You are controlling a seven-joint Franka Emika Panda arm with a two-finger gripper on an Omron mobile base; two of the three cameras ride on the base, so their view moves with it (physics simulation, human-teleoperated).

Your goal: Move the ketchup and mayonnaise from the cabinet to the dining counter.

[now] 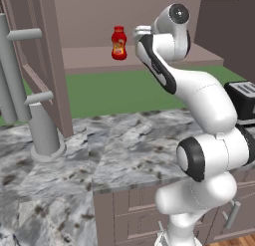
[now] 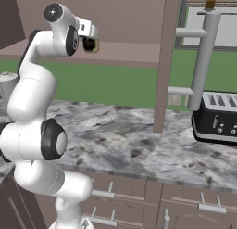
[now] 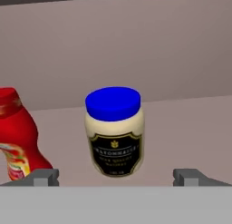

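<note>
The mayonnaise (image 3: 114, 130) stands upright on the inner shelf of the cabinet (image 3: 181, 60), straight ahead of the gripper (image 3: 116, 177), whose jaws stand spread wide and empty, one tip to either side of the jar and short of it. It is a squat jar with a blue lid; it looks rigid and smooth-walled, probably fairly heavy for its size and a little slippery, so the safest hold is likely across the straight body at label height, below the lid, with the fingers level. The ketchup (image 3: 16, 141) stands just beside the mayonnaise, apart from it; being a squeeze bottle, it will probably give under pressure and wants a gentler pinch at its waist. In the left base view the ketchup (image 1: 118, 43) stands on the shelf with the arm's hand beside it. The shelf looks plain, flat and bare around the mayonnaise, with the back wall behind it. Below the cabinet lie a green wall strip and a marbled worktop (image 1: 114, 145) carrying a black toaster (image 2: 216, 117); the open door's grey bar handle (image 2: 203, 56) hangs to one side.
</note>
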